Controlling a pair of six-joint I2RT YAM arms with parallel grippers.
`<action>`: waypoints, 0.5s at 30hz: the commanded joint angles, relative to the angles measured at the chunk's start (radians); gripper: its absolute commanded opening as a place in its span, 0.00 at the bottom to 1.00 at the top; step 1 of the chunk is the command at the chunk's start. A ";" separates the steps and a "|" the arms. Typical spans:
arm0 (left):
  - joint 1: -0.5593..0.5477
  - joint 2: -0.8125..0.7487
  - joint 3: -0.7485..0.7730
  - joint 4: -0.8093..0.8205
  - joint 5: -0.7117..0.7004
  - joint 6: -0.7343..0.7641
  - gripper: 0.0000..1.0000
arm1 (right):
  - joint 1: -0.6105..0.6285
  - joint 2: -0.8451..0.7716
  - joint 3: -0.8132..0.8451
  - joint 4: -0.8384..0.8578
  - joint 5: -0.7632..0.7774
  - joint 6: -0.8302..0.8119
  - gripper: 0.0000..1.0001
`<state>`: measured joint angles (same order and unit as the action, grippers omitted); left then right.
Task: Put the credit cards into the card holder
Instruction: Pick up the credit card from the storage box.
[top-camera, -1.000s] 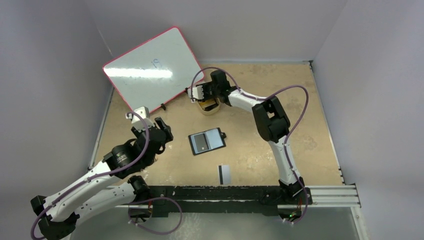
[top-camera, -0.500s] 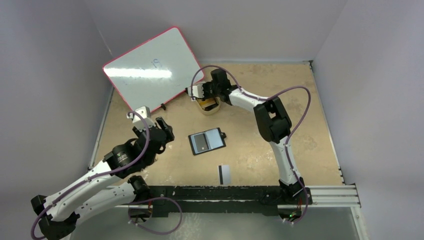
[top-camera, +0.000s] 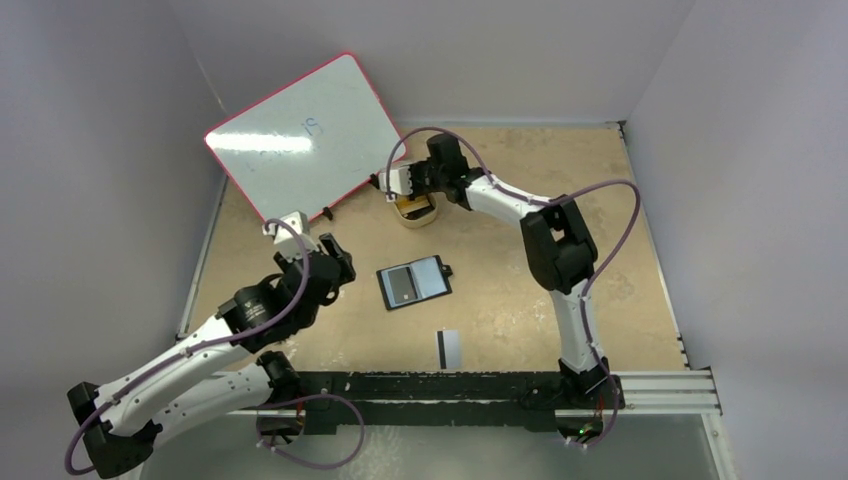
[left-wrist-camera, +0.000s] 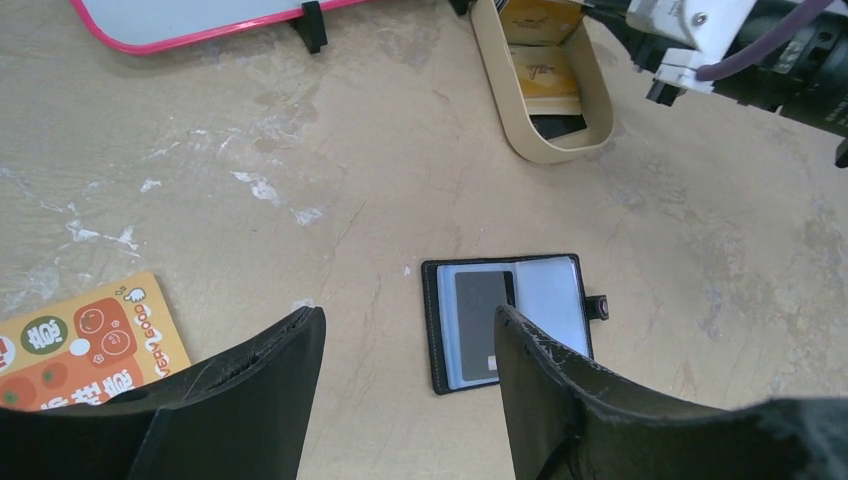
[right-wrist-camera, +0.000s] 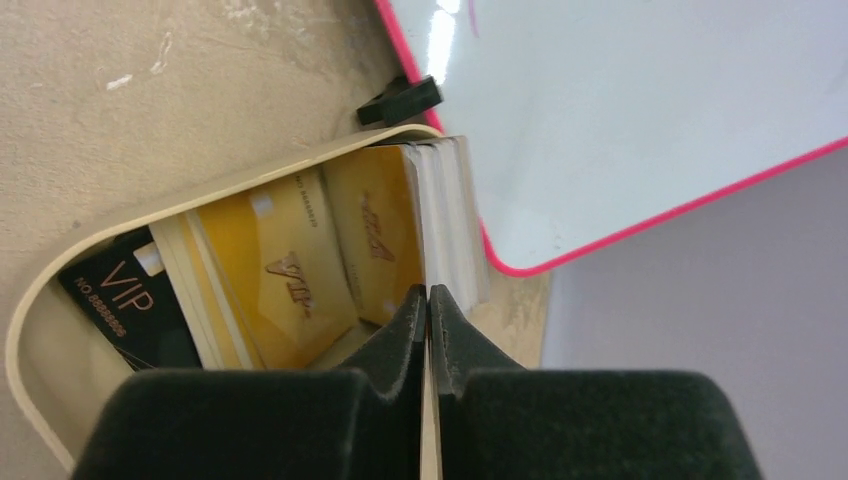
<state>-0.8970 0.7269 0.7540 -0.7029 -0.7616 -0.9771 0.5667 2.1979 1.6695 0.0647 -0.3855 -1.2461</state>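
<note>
The card holder (top-camera: 414, 283) (left-wrist-camera: 510, 320) lies open in the middle of the table, with a grey card (left-wrist-camera: 478, 315) in its left pocket. A pale credit card with a black stripe (top-camera: 449, 347) lies flat near the front edge. More credit cards (right-wrist-camera: 290, 270), gold and one black, stand on edge in a tan oval tray (top-camera: 417, 216) (right-wrist-camera: 200, 195). My right gripper (top-camera: 404, 188) (right-wrist-camera: 428, 292) reaches into that tray, shut on the thin pale edge of one card. To the left of the holder and above the table, my left gripper (top-camera: 335, 262) (left-wrist-camera: 408, 318) hangs open and holds nothing.
A pink-framed whiteboard (top-camera: 300, 135) (right-wrist-camera: 620, 100) leans on stands just behind and left of the tray. An orange printed board (left-wrist-camera: 80, 340) lies on the table under my left gripper. Grey walls enclose the table on three sides.
The right gripper's fingers have closed together inside the tray, and its arm shifted slightly. The left arm edged a little up and right, still open.
</note>
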 joint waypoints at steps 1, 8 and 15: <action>0.003 0.013 -0.003 0.054 0.009 -0.025 0.62 | -0.005 -0.110 -0.006 0.041 -0.030 -0.030 0.00; 0.003 0.028 0.013 0.087 0.060 -0.067 0.62 | -0.004 -0.188 0.016 -0.135 -0.152 0.118 0.00; 0.003 -0.025 0.018 0.239 0.193 -0.103 0.63 | -0.002 -0.309 -0.022 -0.009 -0.147 1.041 0.00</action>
<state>-0.8970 0.7441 0.7540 -0.6090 -0.6525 -1.0420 0.5648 1.9965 1.6581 -0.0200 -0.4942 -0.8211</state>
